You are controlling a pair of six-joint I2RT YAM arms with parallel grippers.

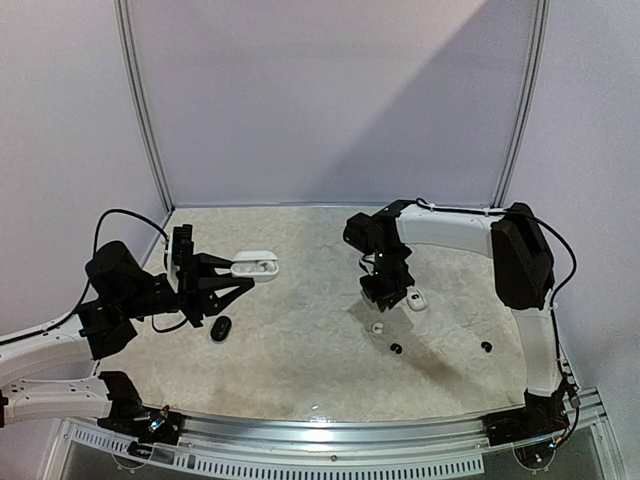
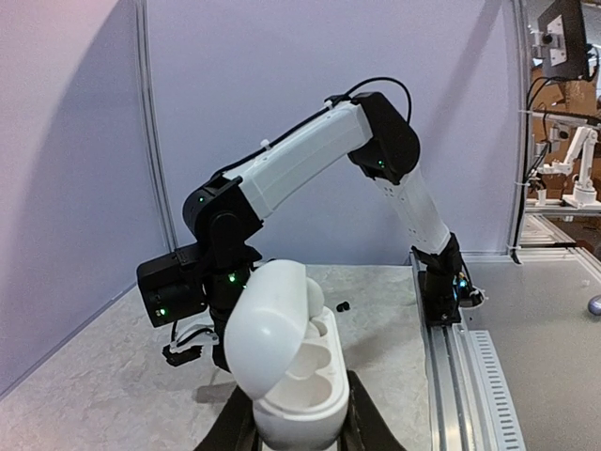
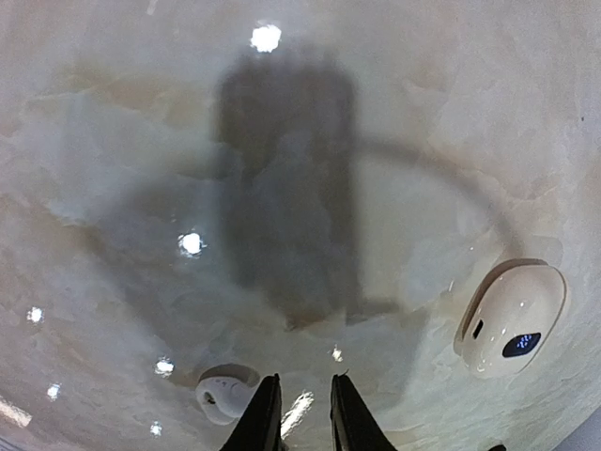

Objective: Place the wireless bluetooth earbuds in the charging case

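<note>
Left jaws clamp the open white charging case [image 2: 282, 357]. Right jaws barely parted and empty, with a white earbud [image 3: 221, 395] on the tabletop [image 3: 113, 141] just beside them.

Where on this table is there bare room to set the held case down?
The widest bare patch is mid-table, between the black case and the white earbud. The back strip along the rear wall is bare too. It is crowded around the right gripper: closed white case, a black earbud.
</note>
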